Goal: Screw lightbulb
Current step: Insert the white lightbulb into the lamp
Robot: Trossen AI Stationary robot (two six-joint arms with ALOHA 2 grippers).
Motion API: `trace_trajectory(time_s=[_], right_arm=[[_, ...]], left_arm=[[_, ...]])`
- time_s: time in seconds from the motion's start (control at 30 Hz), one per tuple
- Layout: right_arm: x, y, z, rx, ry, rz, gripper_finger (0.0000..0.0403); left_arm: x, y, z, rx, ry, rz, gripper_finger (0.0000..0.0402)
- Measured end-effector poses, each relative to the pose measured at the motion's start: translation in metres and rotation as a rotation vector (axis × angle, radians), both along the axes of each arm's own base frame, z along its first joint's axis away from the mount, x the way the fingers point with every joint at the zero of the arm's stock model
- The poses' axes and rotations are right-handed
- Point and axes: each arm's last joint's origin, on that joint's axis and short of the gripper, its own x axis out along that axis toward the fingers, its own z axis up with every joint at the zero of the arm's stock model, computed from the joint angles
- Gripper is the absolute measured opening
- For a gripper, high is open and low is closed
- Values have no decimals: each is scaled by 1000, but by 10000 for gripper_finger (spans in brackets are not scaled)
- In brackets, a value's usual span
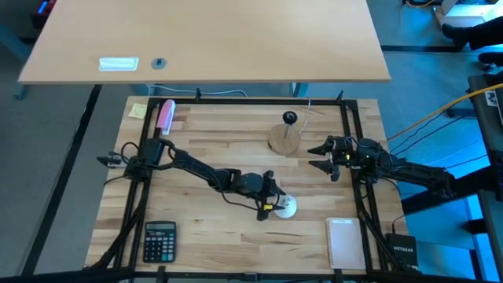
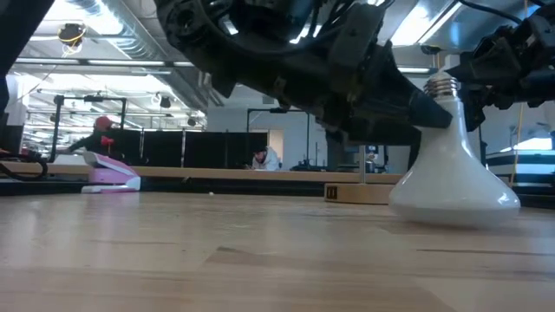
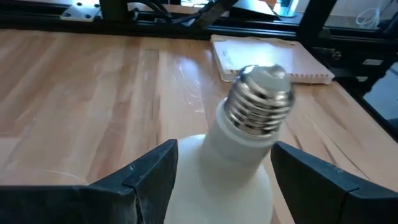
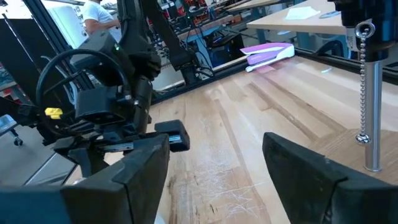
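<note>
The white lightbulb (image 1: 288,207) stands on the table near the front middle, resting on its wide end (image 2: 454,201), with its silvery screw base (image 3: 261,99) pointing up. My left gripper (image 1: 275,204) is open at the bulb, one finger on each side of the white neck (image 3: 227,168). My right gripper (image 1: 321,156) is open and empty at the right, beside the round wooden disc (image 1: 284,139) with the black socket (image 1: 290,119). My left gripper has its two fingers (image 3: 149,180) close on either side of the bulb's white neck, coming in slanted downward from the table's left. I cannot tell whether they touch it. The bulb stands upright on the table.
A calculator (image 1: 159,240) lies at the front left and a spiral notebook (image 1: 343,240) at the front right. A pink stapler (image 1: 165,115) and a yellow note (image 1: 138,110) lie at the back left. Black frame rails (image 1: 355,134) border the table.
</note>
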Motion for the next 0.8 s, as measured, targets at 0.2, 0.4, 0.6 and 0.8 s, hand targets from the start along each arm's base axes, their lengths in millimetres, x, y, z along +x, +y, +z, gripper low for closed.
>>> trace_trajectory(time_s=[0.2,0.4,0.6,0.8], right_arm=[[0,0,0,-14,1,0,264],[0,0,0,-15,2,-9,264],[0,-1,0,-23,3,-19,264],[0,-1,-1,-44,6,-43,264]], left_arm=[[0,-4,-3,22,-8,-23,249],[8,-6,-14,37,-48,-23,249],[18,-8,-18,37,-51,-21,249],[26,-9,-21,36,-57,-19,246]])
